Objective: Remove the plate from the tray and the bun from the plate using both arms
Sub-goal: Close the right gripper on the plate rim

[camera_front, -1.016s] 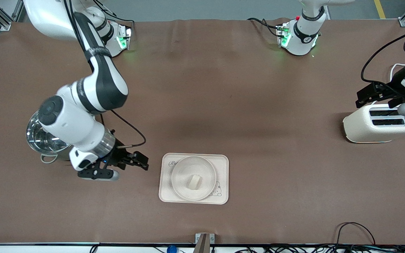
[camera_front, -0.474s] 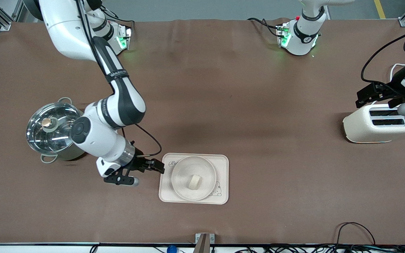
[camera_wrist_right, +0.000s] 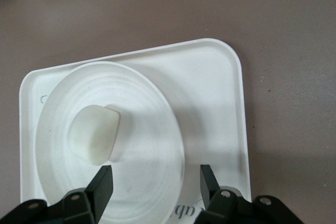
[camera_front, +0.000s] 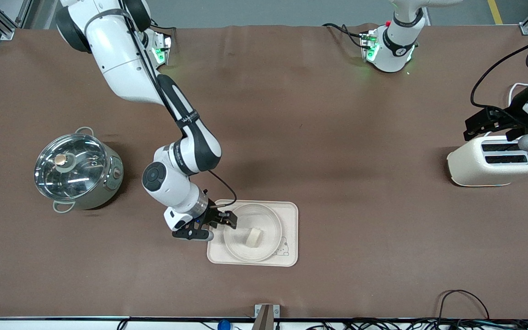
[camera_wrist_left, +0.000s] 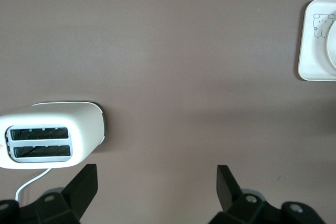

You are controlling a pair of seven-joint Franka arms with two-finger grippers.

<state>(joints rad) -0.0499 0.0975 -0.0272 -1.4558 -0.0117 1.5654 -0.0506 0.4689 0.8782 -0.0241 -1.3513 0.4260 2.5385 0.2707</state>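
The round cream plate (camera_front: 264,217) lies on the cream tray (camera_front: 290,215). The pale bun (camera_front: 254,237) sits on the plate. My right gripper (camera_front: 227,220) is open and empty, over the plate's rim at the tray's end toward the right arm. In the right wrist view its fingers straddle the plate's rim (camera_wrist_right: 173,145), with the bun (camera_wrist_right: 95,134) just ahead of one fingertip (camera_wrist_right: 102,179). My left gripper (camera_front: 477,123) is open and empty, and waits over the toaster (camera_front: 470,165); its fingertips (camera_wrist_left: 224,179) show over bare table.
A steel pot with a glass lid (camera_front: 74,169) stands toward the right arm's end of the table. The white toaster (camera_wrist_left: 50,135) stands toward the left arm's end. Cables lie along the table's near edge (camera_front: 465,298).
My right arm has swung from beside the pot toward the tray, and its gripper now hangs over the plate's rim. The left arm, plate and bun have not moved.
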